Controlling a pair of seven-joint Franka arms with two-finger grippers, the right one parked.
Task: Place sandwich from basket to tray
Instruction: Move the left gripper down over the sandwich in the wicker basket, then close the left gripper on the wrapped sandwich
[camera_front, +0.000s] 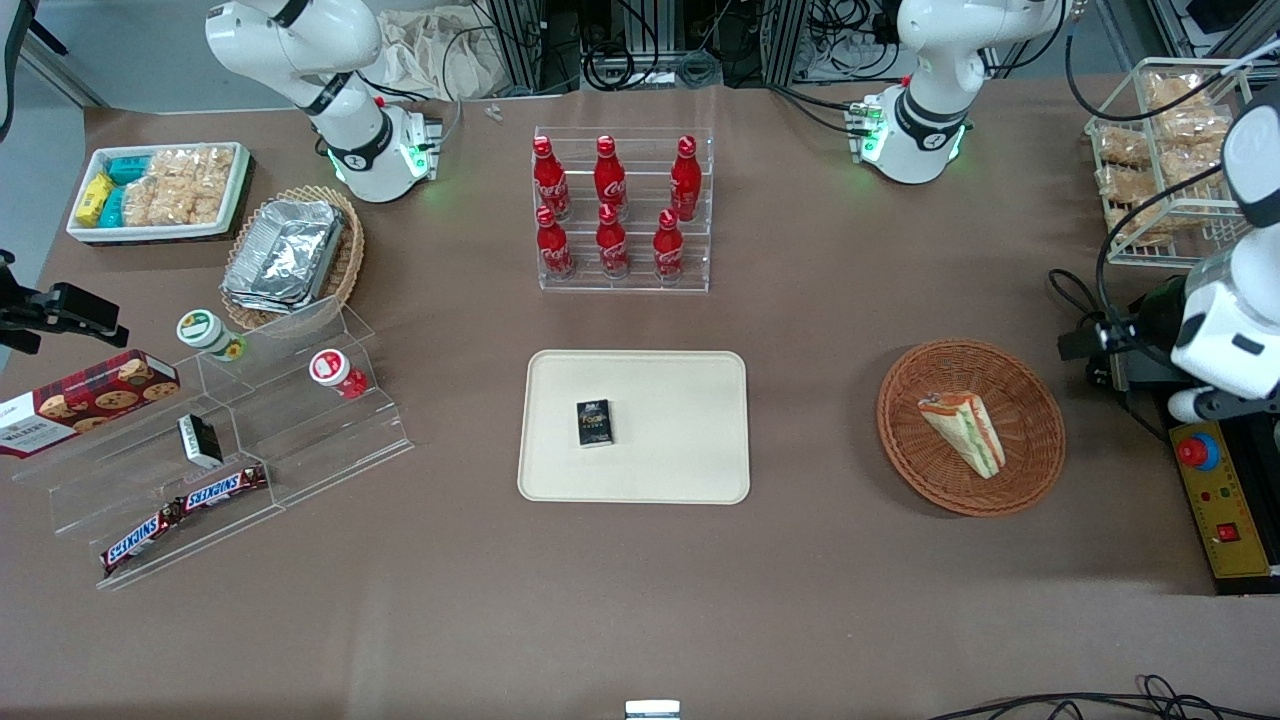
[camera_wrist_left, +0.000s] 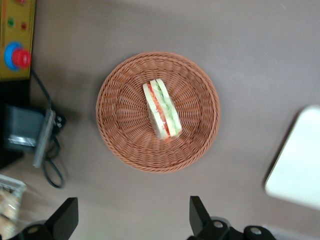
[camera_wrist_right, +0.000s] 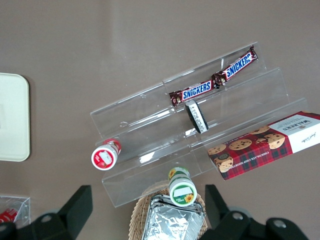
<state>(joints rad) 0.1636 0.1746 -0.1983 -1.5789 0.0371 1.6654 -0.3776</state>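
The sandwich (camera_front: 963, 431) lies on its side in the middle of the basket (camera_front: 1030, 470), a pale wedge with its orange-red and green filling edge showing. In the front view its long axis runs diagonally, the broad crust end toward the robot bases and the tray (camera_front: 690, 450), the narrow tip nearer the front camera and toward the working arm's end of the surface (camera_front: 640, 600). It looks light and soft, and the clear wrap is probably slippery, so a hard squeeze would likely crush the bread or push the filling out; my judgement is that the best hold is across the short width near the thick middle, pressing on the two bread faces rather than the tip. The pincer (camera_wrist_left: 134, 218) hangs well above the basket, its fingers (camera_wrist_left: 199, 212) spread wide apart and holding nothing. The tray sits well apart from the basket toward the parked arm's end, with a small dark box (camera_front: 594, 422) already on it.
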